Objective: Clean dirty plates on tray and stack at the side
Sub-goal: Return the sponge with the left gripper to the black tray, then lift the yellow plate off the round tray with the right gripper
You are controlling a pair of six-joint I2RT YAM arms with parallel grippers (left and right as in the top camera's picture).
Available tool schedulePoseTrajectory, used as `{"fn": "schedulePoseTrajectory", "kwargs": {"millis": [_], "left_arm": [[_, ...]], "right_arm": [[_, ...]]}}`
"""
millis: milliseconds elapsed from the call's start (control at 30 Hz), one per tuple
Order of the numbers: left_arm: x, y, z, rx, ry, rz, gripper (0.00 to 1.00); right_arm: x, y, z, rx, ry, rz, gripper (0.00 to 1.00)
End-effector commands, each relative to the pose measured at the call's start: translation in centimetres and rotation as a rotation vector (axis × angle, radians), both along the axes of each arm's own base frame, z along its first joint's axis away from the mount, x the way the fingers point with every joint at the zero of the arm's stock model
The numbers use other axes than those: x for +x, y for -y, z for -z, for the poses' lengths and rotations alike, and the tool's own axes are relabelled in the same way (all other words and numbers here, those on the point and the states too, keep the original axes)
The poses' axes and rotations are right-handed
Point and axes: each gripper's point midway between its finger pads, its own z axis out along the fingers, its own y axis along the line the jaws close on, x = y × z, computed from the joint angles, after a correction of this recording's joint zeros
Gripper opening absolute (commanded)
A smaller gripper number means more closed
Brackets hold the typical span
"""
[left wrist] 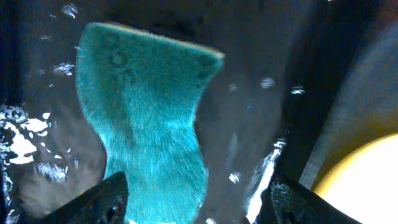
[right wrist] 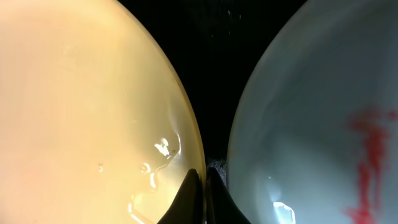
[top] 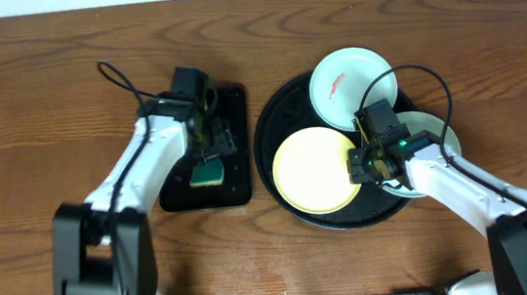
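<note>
Left claw [left wrist: 200, 202] gapes over green sponge [left wrist: 149, 112] on rectangular tray [top: 238, 184].

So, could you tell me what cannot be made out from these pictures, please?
Third plate, overhead: the right arm covers most of it, so any smear is hidden.
Sponge, left wrist: blurred, its lower end cut off by the bottom edge.
Smeared plate, right wrist: cut off by the right edge; which mint plate it is cannot be told.
Right gripper, right wrist: whether its shut fingertips touch the yellow plate is unclear.
</note>
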Motion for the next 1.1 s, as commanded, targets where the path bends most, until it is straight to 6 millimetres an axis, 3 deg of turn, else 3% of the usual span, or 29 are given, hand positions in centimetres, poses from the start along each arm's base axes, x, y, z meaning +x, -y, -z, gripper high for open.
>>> {"fn": "schedulePoseTrajectory", "kwargs": {"millis": [0,167,300,600,800,1067], "left_arm": [[0.8,0.6,-4.9,-0.072,0.118,0.023,0.78],[-0.3,0.2,-8.8,-0.08,0.206,0.036,0.8],[-1.2,0.0,-10.7,-0.087,0.241,0.037,0.81],[-1.3,0.0,-11.0,-0.089,0.252,0.037,0.81],[-1.3,0.0,-11.0,-0.089,0.252,0.037,0.81],[-1.3,0.0,-11.0,-0.089,0.252,0.037,0.81]], "right_arm": [[2.3,-0.2,-3.9,-0.008,0.14,-0.061,0.01],[3.3,-0.5,-7.5,-0.007,0.235,-0.099,0.01],[4.6,-0.2,-9.8,-0.037,0.304,-0.105,0.01],[6.9,1.5,-13.7,-0.224,0.425,-0.136,0.01],[5.7,2.0,-16.7,-0.432,0.509,-0.125,0.01],[3.2,0.4,-20.4,-0.701,0.659,-0.153,0.01]]}}
